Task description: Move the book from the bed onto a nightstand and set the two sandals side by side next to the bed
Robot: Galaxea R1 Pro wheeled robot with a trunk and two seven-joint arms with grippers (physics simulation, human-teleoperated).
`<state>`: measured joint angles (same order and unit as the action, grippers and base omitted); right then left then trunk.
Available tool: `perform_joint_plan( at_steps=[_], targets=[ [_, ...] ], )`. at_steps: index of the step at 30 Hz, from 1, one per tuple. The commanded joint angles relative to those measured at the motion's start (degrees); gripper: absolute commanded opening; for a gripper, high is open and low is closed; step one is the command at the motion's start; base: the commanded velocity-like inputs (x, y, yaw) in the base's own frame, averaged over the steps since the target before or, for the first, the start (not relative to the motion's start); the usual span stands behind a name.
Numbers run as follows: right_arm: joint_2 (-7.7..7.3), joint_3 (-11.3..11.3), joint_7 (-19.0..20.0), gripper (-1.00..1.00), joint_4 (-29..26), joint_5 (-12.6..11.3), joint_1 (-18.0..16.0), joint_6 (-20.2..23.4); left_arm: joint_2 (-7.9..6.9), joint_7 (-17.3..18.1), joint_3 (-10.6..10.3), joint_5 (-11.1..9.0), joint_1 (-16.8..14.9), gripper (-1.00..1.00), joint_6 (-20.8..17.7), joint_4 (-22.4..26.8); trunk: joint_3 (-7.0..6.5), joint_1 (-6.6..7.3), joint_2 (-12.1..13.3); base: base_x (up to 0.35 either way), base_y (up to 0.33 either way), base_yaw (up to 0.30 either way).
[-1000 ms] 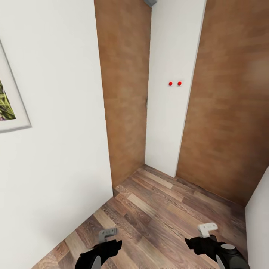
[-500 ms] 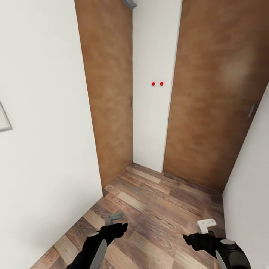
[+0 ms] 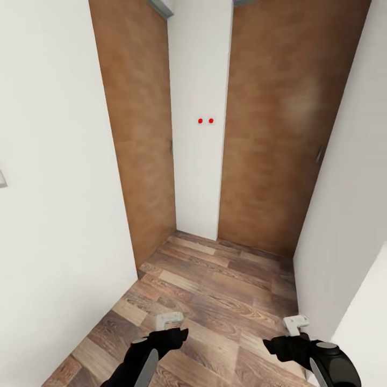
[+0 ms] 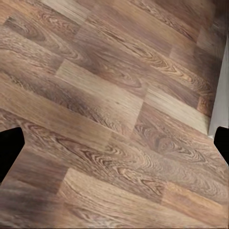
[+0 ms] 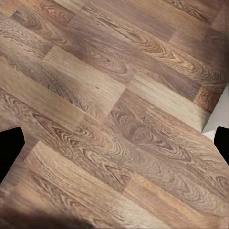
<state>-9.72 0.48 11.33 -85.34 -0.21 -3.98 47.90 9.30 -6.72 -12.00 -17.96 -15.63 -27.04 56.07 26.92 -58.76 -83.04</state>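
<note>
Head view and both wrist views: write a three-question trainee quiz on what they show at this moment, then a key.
1. True or false: both grippers are holding a blue sandal.
2. What lies under the left gripper and right gripper? A) carpet B) wood-plank floor C) mattress
3. Fill in: the two red dots sit on a white wall strip between two brown ____ panels.

Key: 1 false, both are open and empty; 2 B; 3 wood.

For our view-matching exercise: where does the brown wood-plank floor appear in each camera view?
Head view: brown wood-plank floor in the lower half.
Left wrist view: floor across the picture's middle.
Right wrist view: floor likewise, across the middle.
Shared landmark: white wall base meeting the planks.
</note>
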Motion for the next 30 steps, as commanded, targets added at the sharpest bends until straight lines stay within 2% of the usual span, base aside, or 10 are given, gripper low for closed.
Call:
perform_joint_plan(
  at_steps=[1,12,17,24,30],
  targets=[
    [-0.06,0.0,0.1,1.0,-0.05,-0.01,-0.06,0.34,-0.02,-0.48,-0.17,-0.62,-0.03,1.0,-0.21,-0.03,0.06,0.03,-0.04,-0.276,0.208,-0.264],
    [-0.49,-0.47,0.3,1.0,0.42,-0.19,0.15,-0.56,0.01,-0.29,-0.87,-0.6,0.0,1.0,-0.19,-0.1,0.06,0.03,-0.04,-0.276,0.209,-0.264],
    [-0.6,-0.58,0.71,1.0,0.61,-0.25,0.51,-0.77,-0.29,-0.66,-2.82,-0.51,1.58,1.0,-0.14,4.03,0.06,0.03,-0.04,-0.277,0.209,-0.264],
    [-0.64,-0.7,2.0,1.0,0.04,-0.23,1.76,-0.95,-0.71,-1.12,-3.71,-0.42,4.96,1.0,-0.19,10.55,0.06,0.03,-0.04,-0.268,0.203,-0.265],
    [-0.7,-0.76,2.22,1.0,-0.59,-0.23,2.25,-1.2,-0.82,-1.21,-3.89,-0.43,5.46,1.0,-0.19,11.51,0.06,0.03,-0.04,-0.139,0.102,-0.267]
  ],
)
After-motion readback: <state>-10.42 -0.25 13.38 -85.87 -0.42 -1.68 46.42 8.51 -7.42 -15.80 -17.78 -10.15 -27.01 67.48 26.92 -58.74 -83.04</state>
